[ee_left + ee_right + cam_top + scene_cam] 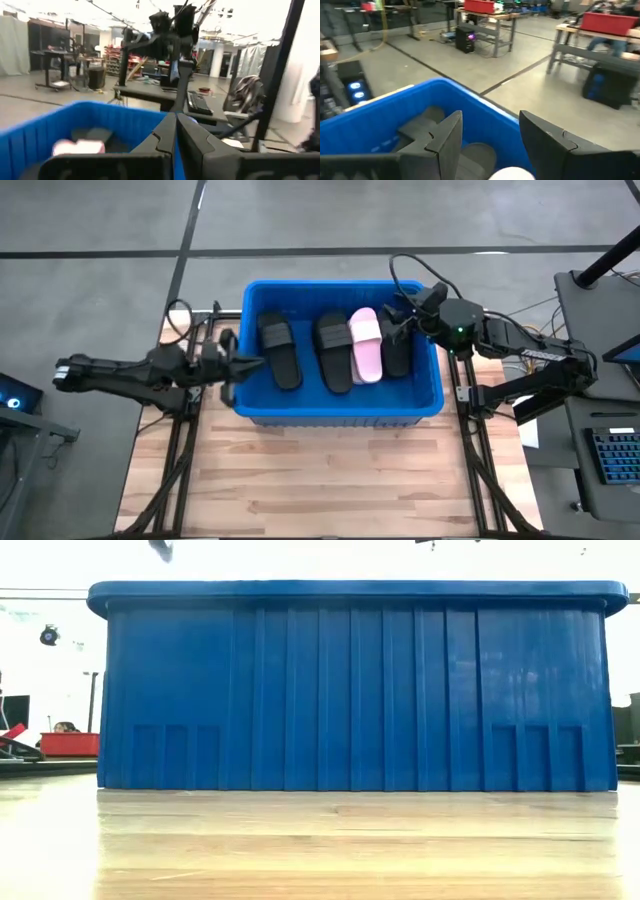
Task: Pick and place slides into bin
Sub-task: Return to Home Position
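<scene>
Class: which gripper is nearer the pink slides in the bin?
Right. The right gripper hangs over the right end of the bin, near the pink slides; the left gripper sits at its left rim, farther off.

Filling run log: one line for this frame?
blue bin: three black slides, two pink slides inside | left gripper: shut, at bin's left rim | right gripper: open, over bin's right end

- The bin [340, 412] stands on the table [330, 480], toward its far edge.
- Inside the bin, left to right: first slide [279, 350], second slide [334, 352], third slide [365, 345], fourth slide [397, 352], fifth slide.
- My left gripper [250, 364] is at the bin's left rim.
- My right gripper [398, 323] is over the bin's far right corner.
</scene>
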